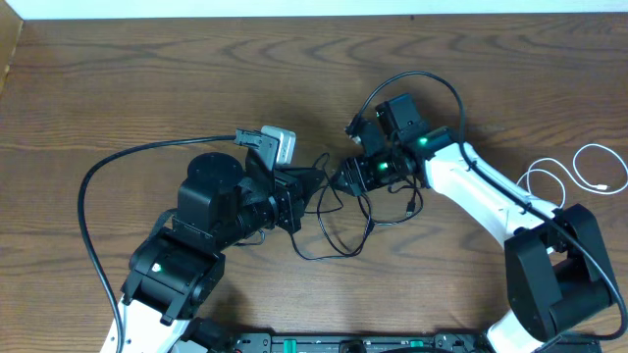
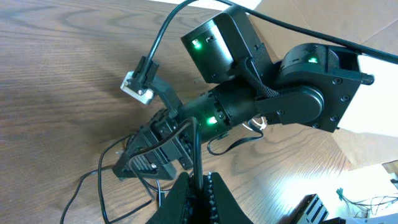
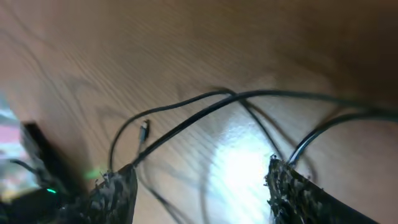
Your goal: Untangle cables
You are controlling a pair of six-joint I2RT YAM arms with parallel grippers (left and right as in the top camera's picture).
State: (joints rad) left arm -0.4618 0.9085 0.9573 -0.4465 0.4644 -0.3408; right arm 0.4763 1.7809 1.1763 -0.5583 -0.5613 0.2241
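The left hand (image 2: 198, 178) is clenched on a strand of the black cable (image 2: 197, 146). The right hand (image 3: 200, 168) has its fingers spread wide and holds nothing. Black strands run across the gap. The black cable lies in loose loops on the bench (image 1: 118, 88) between both hands. The white cable (image 1: 598, 145) lies well apart, beside the right arm.

Black-and-white arms (image 1: 483, 188), green lights (image 1: 422, 143)
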